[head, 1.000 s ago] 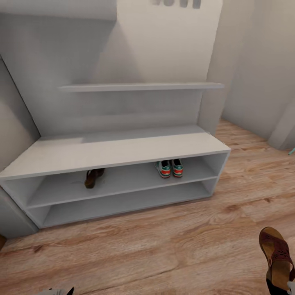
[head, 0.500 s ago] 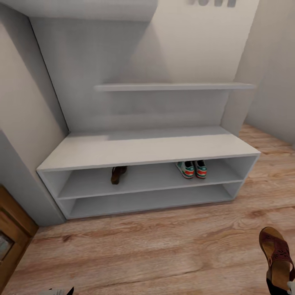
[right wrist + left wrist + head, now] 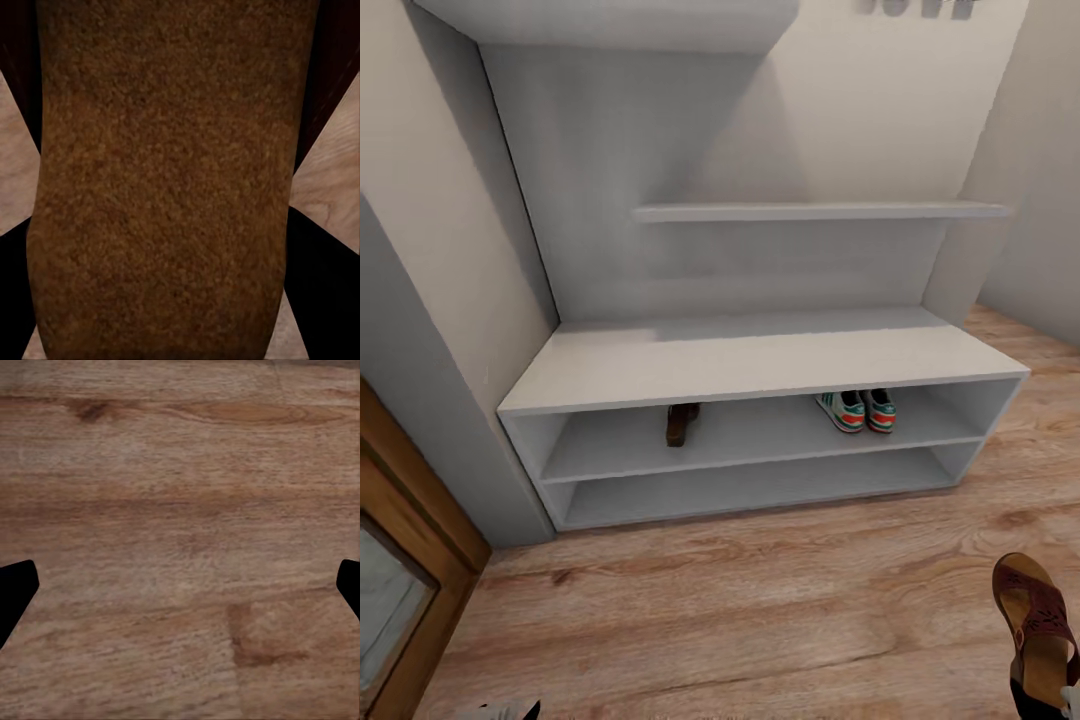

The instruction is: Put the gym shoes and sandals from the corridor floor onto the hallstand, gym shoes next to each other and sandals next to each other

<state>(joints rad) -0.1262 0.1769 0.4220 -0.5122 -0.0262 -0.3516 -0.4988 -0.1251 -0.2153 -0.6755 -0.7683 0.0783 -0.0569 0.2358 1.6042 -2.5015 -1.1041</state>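
Note:
The pale hallstand (image 3: 760,365) stands against the wall ahead. On its upper open shelf the two gym shoes (image 3: 858,410) sit side by side towards the right. One brown sandal (image 3: 681,423) lies on the same shelf, left of the middle. The other sandal (image 3: 1036,625) hangs over the corridor floor (image 3: 760,600) at the lower right of the head view, with my right gripper (image 3: 1050,700) shut on its heel end. In the right wrist view its sole (image 3: 161,172) sits between the dark fingers (image 3: 315,277). My left gripper (image 3: 180,585) is open over bare planks (image 3: 180,472).
A wood-framed door (image 3: 400,570) stands at the left, beside the grey wall panel next to the hallstand. A wall shelf (image 3: 820,212) juts out above the bench. Bare wood floor stretches between me and the rack.
The whole head view has shifted, so the hallstand sits further right in the picture and the door frame has come into sight. The sandal stays in my right gripper.

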